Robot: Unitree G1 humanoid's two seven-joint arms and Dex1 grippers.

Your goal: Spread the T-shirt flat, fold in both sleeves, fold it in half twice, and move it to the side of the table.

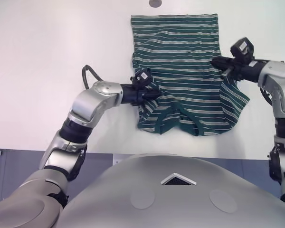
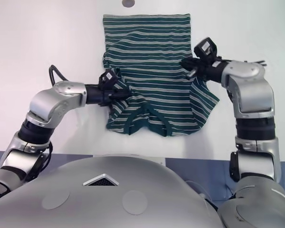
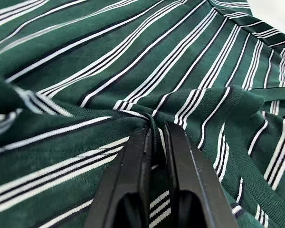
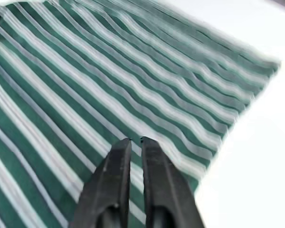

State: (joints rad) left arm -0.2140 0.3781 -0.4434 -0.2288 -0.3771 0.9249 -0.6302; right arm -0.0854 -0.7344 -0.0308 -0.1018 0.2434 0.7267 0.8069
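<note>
A dark green T-shirt (image 1: 180,57) with white stripes lies on the white table (image 1: 47,47), its collar (image 1: 178,121) toward me and its hem at the far side. Along its left side the cloth is bunched, and my left gripper (image 1: 154,92) is shut on a fold of it there; the left wrist view shows striped fabric (image 3: 133,57) pinched between the black fingers (image 3: 128,166). My right gripper (image 1: 216,61) hovers at the shirt's right edge, just above the spread right sleeve (image 1: 235,99). Its fingers (image 4: 116,161) are shut, with no cloth seen between them.
A small grey round disc (image 1: 155,3) sits on the table just beyond the hem. Bare white tabletop stretches wide to the left of the shirt and narrower to the right. The table's front edge (image 1: 109,151) runs just below the collar.
</note>
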